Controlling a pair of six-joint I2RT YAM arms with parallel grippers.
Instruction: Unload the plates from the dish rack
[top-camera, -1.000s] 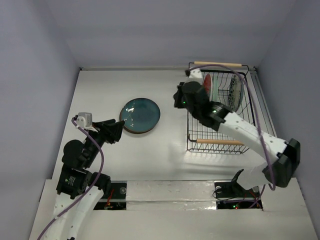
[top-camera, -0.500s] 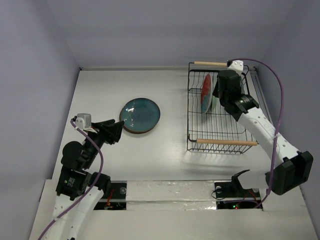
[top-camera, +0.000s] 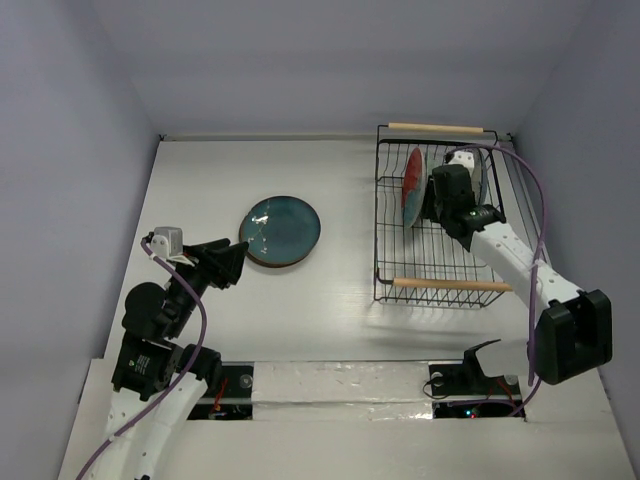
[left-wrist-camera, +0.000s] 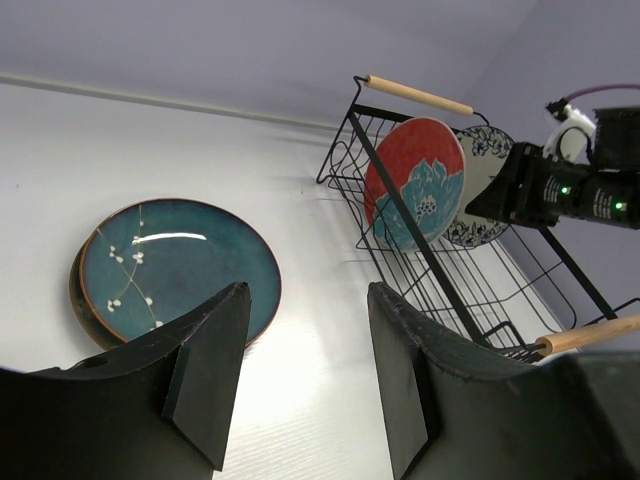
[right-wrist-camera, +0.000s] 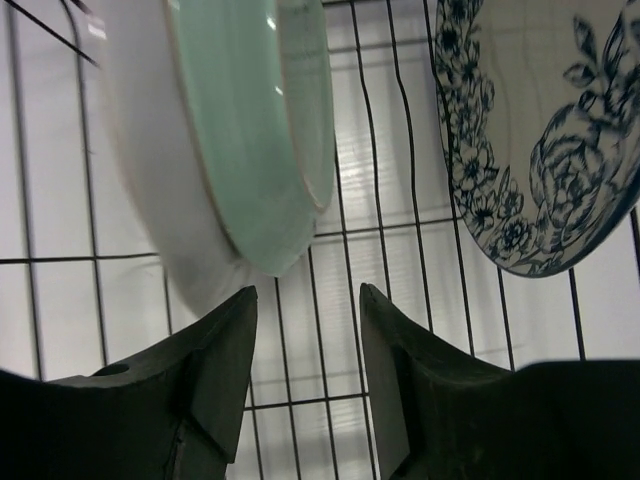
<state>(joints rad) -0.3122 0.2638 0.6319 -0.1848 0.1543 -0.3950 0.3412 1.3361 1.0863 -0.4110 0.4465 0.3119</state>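
Right tool (right-wrist-camera: 307, 300) gaping wide, nothing in it, poised just off the mint plate (right-wrist-camera: 250, 130), which stands on edge in the dish rack (top-camera: 437, 285) with the floral plate (right-wrist-camera: 530, 150) beside it. Glazed ceramic looks stiff, slick and chippable, so I'd pinch the rim squarely. Left tool (left-wrist-camera: 305, 300) is spread and empty near the teal plate (top-camera: 281, 229), flat on the counter (top-camera: 200, 170).

White table (top-camera: 330, 320), pale lavender walls (top-camera: 300, 60) around it

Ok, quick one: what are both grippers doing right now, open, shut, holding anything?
Left gripper: open, holding nothing, near the teal plate.
Right gripper: open, holding nothing, over the dish rack beside the mint plate.
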